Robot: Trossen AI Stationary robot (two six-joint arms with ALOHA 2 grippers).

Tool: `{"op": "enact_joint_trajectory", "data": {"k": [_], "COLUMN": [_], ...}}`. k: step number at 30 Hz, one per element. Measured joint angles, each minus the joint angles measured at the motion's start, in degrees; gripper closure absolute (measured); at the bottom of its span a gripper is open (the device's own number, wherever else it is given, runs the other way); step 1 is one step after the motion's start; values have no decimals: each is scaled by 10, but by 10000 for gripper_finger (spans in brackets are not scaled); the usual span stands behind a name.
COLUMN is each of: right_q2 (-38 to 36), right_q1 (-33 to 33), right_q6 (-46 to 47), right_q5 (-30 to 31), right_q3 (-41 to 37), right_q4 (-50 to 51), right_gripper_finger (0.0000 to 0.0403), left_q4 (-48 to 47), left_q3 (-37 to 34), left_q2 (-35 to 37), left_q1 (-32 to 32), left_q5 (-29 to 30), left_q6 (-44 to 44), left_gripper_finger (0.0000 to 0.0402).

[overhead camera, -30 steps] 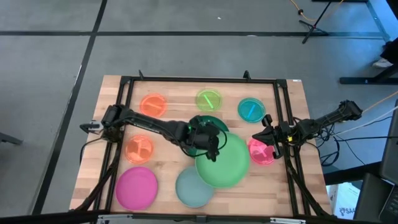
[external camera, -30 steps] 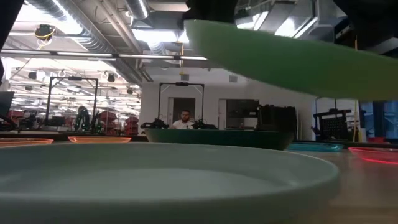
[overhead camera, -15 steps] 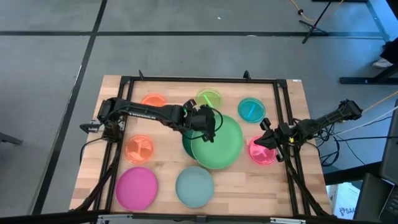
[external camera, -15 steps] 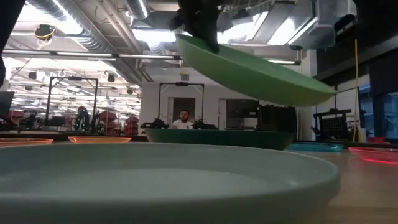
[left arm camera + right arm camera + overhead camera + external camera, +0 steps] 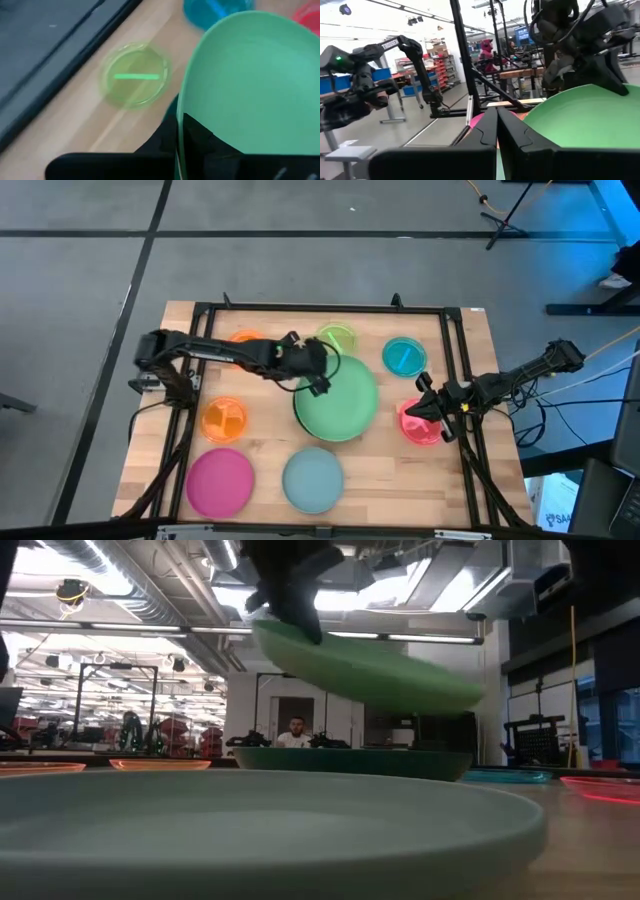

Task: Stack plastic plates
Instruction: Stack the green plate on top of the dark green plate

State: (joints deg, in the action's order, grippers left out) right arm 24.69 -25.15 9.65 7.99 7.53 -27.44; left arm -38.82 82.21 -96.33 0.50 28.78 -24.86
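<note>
My left gripper (image 5: 314,378) is shut on the large light green plate (image 5: 340,402) and holds it in the air over the dark green plate (image 5: 350,760), which rests on the table and is almost wholly covered from above. My right gripper (image 5: 420,406) is shut with nothing between its fingers, hovering at the red-pink plate (image 5: 421,425) near the right edge. Flat on the table lie two orange plates (image 5: 223,418), a lime plate (image 5: 337,338), a teal plate (image 5: 404,356), a magenta plate (image 5: 219,481) and a pale blue-grey plate (image 5: 313,478). My left gripper pinches the light green plate by its rim (image 5: 179,120), on the plate's far-left side, one finger (image 5: 202,137) on the upper face and the other below. The fingers come slanting down from the table's left. The plate is lifted clear and tilted (image 5: 370,665), its free side lower.
A black frame (image 5: 200,370) runs around the wooden table top. The lime and teal plates lie just beyond the held plate, toward the far edge. Bare wood shows between the pale blue-grey plate and the red-pink one. A person stands far off in the room (image 5: 297,730).
My left gripper has carried the light green plate toward the far and left edges, from beside the near-right of the dark green plate to over it. The plate has stayed lifted and tilted.
</note>
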Motion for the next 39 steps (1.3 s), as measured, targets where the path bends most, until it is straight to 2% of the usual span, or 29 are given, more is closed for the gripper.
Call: {"op": "enact_joint_trajectory", "data": {"k": [6,12,17,23,30,33,39], "right_q2": [14,43,75,86,87,94,117], "right_q1": [0,0,0,0,0,0,0], "right_q6": [-24,-45,-57,-71,-41,-21,-6], "right_q5": [24,69,112,139,132,114,119], "right_q3": [0,0,0,0,0,0,0], "right_q4": [8,9,-3,-30,-15,14,11], "right_gripper_finger": [400,400,400,400,400,400,400], "left_q4": [221,336,426,487,485,488,482], "left_q3": [-180,-283,-351,-385,-390,-390,-390], "left_q2": [94,94,92,84,72,65,66], "left_q1": [30,58,78,94,90,87,88], "left_q5": [-70,-126,-132,-163,-176,-176,-204], "left_q6": [20,44,47,52,58,57,58], "left_gripper_finger": [397,397,397,397,394,380,338]}}
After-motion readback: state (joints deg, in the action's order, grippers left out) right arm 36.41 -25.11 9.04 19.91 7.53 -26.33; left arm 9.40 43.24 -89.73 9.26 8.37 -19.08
